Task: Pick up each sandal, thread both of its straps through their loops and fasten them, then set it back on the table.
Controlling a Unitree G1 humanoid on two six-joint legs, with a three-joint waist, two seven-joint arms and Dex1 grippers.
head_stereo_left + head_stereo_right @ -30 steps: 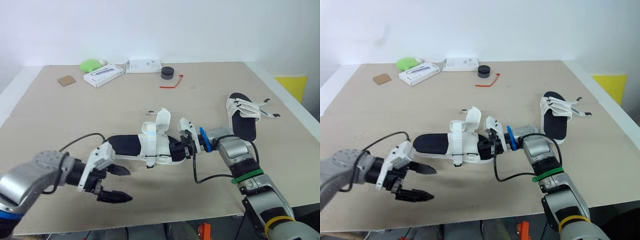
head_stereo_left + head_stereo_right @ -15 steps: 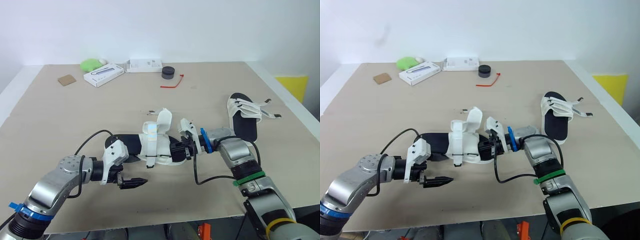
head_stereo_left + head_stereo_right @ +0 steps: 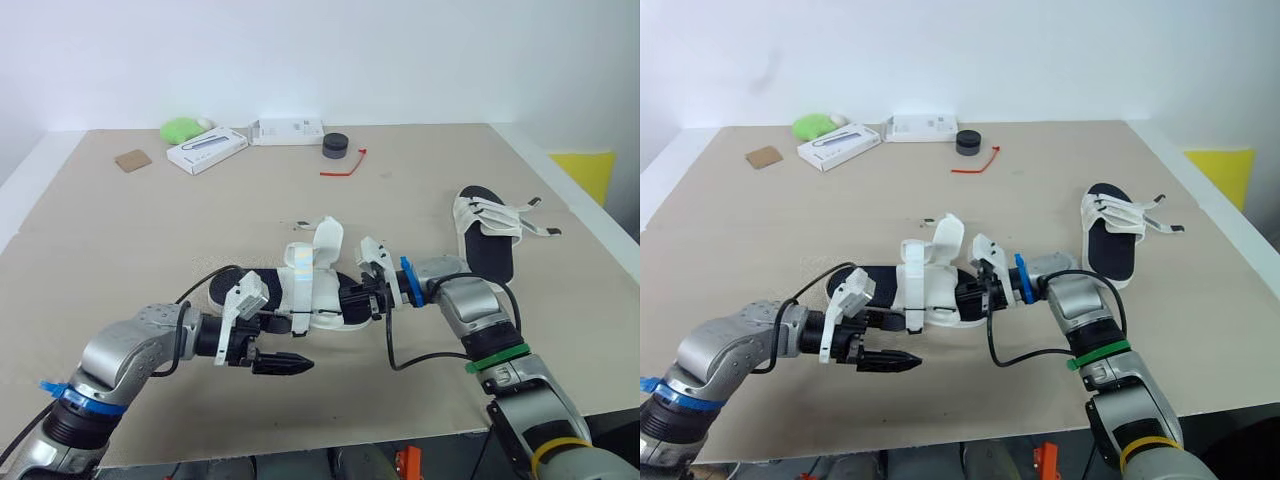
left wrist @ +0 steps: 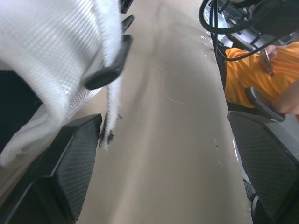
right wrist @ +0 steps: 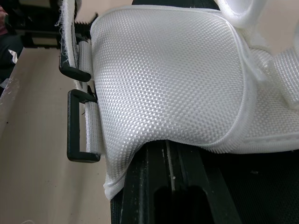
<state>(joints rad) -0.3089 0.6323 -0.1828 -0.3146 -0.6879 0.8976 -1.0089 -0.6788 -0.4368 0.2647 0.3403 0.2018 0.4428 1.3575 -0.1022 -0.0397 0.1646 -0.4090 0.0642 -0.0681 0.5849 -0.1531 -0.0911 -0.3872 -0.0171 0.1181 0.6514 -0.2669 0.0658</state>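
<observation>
Head view: the near sandal (image 3: 300,290) sits at mid-table (image 3: 150,230), its end clamped in the right gripper (image 3: 368,297). The left gripper (image 3: 277,343) gapes wide beside its sole (the second sandal (image 3: 487,235) rests well apart, to the right).

Left wrist view: spread fingers (image 4: 70,168), with a white strap (image 4: 56,56) close by one.

Right wrist view: black loops (image 5: 77,121) edge the white mesh.

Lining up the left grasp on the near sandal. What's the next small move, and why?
Probably ease the left gripper onto the strap end hanging at the near sandal's side: its jaws stand open and empty beside it, while the right gripper holds the sandal's end.
</observation>
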